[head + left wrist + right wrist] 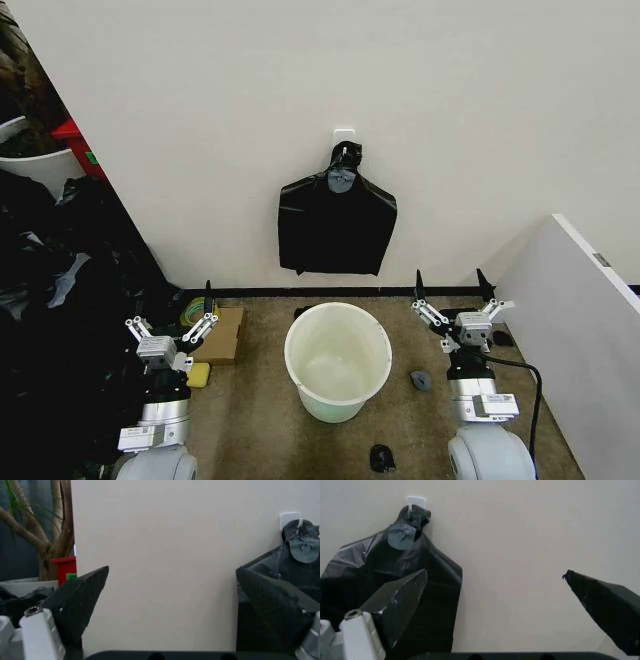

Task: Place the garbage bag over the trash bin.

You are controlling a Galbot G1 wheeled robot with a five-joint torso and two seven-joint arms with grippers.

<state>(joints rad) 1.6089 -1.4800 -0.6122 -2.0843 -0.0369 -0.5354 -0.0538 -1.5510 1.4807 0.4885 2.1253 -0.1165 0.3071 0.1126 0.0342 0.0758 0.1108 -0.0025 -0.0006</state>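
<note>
We stand facing the wall with the bin (338, 361) on the floor between our two arms, mouth up and empty, its rim bare of any liner. Above and beyond it, a knot-topped bunch of black bags (337, 222) hangs from a white hook (344, 135) on the wall, fanning downward; whether the single bag we need is one of these we cannot tell. The bunch's long axis runs vertically, knot at the top, loose lower edge pointing down toward the bin. Our left gripper (171, 322) waits low at the left of the bin, fingers spread and holding nothing; our right gripper (459, 301) waits at the bin's right, likewise spread and empty. Both point up toward the wall. The bunch lies forward, upward and inward from either hand, a little right of midway between them, so the right arm is nearer. In the right wrist view the bunch (385, 588) sits behind one dark finger (400, 600); in the left wrist view it shows at the far side (280, 592). We judge the reach must go up and toward the middle.
</note>
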